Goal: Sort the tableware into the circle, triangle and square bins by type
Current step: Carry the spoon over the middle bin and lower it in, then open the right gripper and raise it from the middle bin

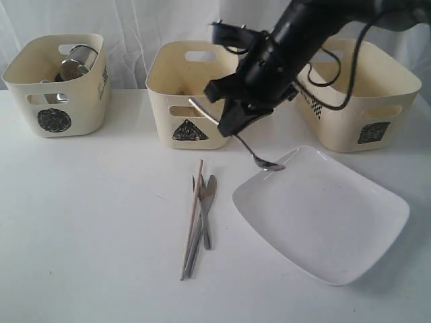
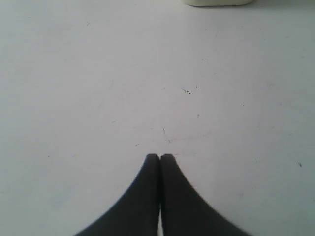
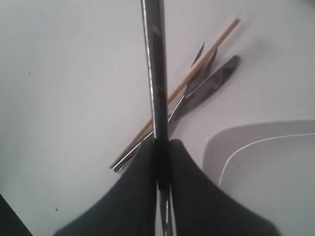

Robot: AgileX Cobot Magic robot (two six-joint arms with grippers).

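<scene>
**Exterior view: right gripper carries 1 utensil, triangle tub close behind**

We find the right gripper [image 1: 231, 126] clamped on the handle of a slender steel spoon-like utensil [image 1: 254, 153]; the right wrist view confirms the pinch. The utensil's long axis slopes from its handle tip, near the cream plastic tub marked with a black triangle [image 1: 161, 111], down to its rounded end. That end sits at the far edge of the large white rounded-square plate [image 1: 323, 215]; we cannot tell if it touches. The tub lies just behind this gripper, so we judge the right arm nearer. The left gripper [image 2: 160, 158] is pressed together, empty, over the white table [image 2: 98, 73]. 1 thin chopstick [image 1: 194, 215] and a steel knife and fork [image 1: 207, 212] lie beside the plate.
</scene>
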